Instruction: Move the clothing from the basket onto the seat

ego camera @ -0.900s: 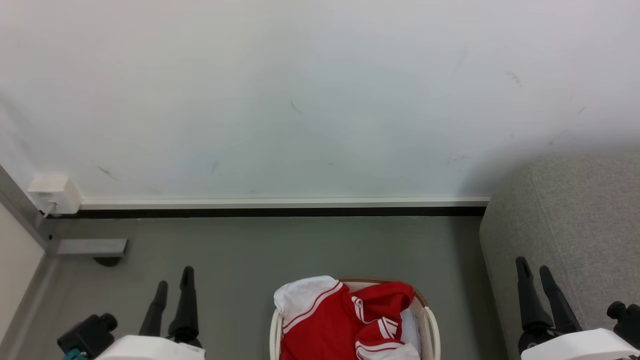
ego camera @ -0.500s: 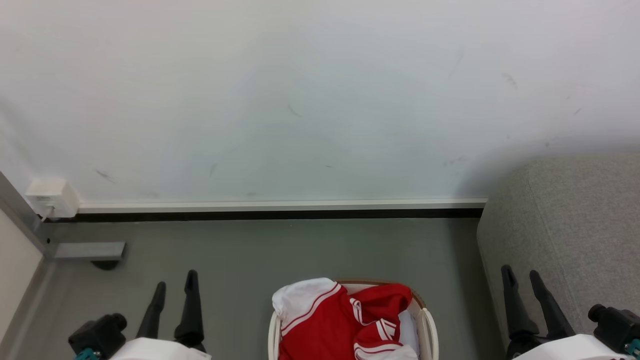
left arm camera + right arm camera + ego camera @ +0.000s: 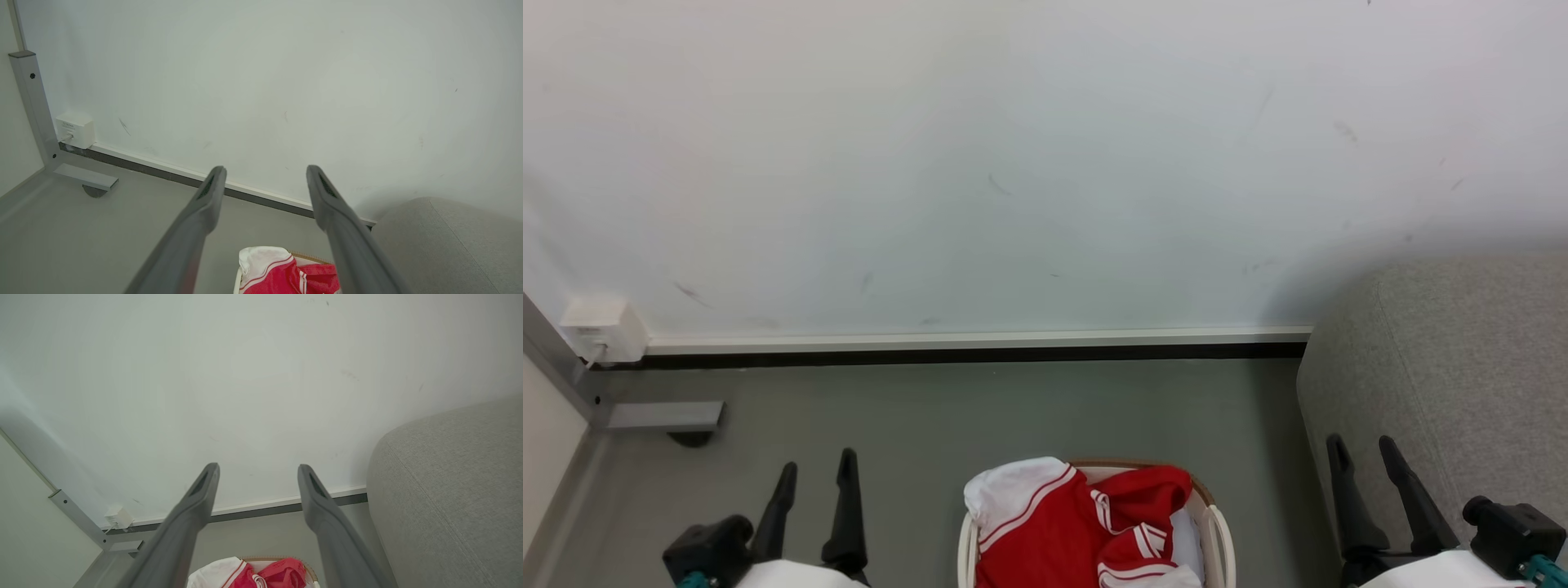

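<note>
We find the rounded white plastic laundry basket with a brown woven rim (image 3: 1221, 543) standing on the grey floor (image 3: 1013, 408), cut by the lower edge of the head view. The soft red garments with white sleeves and thin white stripe trim (image 3: 1062, 531) lie heaped inside the basket, reaching its rim. The large light-grey woven-fabric sofa (image 3: 1462, 367) stands to the right of the basket, a strip of floor between them.

The left gripper (image 3: 818, 460) hangs left of the basket, its two dark fingers parted and holding nothing. The right gripper (image 3: 1361, 441) hangs right of the basket, in front of the sofa's rounded side, likewise parted and empty.

Beyond the basket rises a scuffed white wall (image 3: 1045, 163) with a pale skirting. Far left of the basket we note a small white wall box (image 3: 602, 327) and a grey metal post with a flat foot (image 3: 662, 415).
</note>
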You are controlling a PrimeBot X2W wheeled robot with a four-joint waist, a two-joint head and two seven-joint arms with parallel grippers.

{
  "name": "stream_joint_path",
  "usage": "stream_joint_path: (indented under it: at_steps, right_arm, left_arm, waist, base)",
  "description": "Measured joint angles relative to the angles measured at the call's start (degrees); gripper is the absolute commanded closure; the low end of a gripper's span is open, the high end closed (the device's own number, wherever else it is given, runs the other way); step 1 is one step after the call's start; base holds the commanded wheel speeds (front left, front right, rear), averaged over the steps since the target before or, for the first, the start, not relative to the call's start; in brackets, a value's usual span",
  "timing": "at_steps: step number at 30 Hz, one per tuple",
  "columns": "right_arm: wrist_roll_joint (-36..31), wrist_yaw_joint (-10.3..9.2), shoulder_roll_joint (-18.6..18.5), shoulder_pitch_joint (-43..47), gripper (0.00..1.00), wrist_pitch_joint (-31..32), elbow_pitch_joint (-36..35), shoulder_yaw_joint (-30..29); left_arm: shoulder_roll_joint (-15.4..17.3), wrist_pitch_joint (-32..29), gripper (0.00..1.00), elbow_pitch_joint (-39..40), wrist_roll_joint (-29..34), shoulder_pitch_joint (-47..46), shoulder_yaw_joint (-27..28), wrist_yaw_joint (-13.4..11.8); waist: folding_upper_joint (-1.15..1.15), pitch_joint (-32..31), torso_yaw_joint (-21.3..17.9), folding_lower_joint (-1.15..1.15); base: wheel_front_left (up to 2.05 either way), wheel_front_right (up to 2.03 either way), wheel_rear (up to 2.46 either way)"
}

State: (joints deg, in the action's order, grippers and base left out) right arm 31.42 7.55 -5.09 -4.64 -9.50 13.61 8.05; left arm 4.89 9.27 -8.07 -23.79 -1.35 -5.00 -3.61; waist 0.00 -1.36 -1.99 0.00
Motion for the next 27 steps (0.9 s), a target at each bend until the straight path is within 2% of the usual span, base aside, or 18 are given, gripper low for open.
stream_joint_path:
  at_steps: [27]
  right_arm:
    - [-11.6,0.00,0.3,-0.1,0.00,-3.3,-0.9,1.1]
  left_arm:
    - [0.4,3.5,0.00,1.2,13.2,0.6,-1.2,-1.8]
  waist:
    - [0.00,-0.3,-1.2,0.00]
  base:
    - [0.00,0.00,0.00]
